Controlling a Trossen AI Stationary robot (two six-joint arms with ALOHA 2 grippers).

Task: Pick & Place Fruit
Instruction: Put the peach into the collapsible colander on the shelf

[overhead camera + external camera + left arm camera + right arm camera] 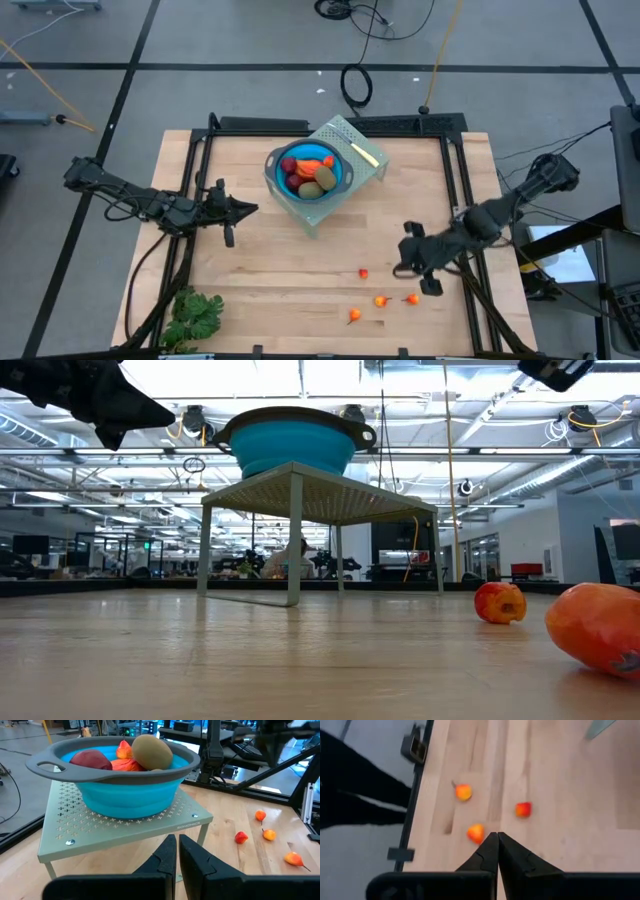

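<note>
Currently, scene: a blue bowl (310,172) sits on a pale perforated rack (365,165) at the far middle of the worktop (280,260), already holding several fruit (312,177), among them dark-red balls and olive-brown ovals.
Fruit left out: four tiny orange-red pieces lie near the front right, one red (363,273), three more orange (381,300), all well apart from the bowl.
Right gripper: (432,285) hangs just beside the rightmost small piece (412,298), fingers pressed together and holding nothing.
Left gripper: (247,209) waits left of the rack, fingers pressed together, empty, pointing toward the bowl.
Risk, grasp: with the fingers shut, a descent would push or flick a tiny piece rather than catch it; they would need to spread first.
Risk, rolling: the pieces look small and rounded with thin stems, so a slightly off-centre pinch may squirt one toward the worktop's edge.
Risk, placement: the bowl stands raised on the rack, so a low approach could bump its rim.
Risk, clutter: a leafy green bunch (195,315) at the front left is not wanted.
</note>
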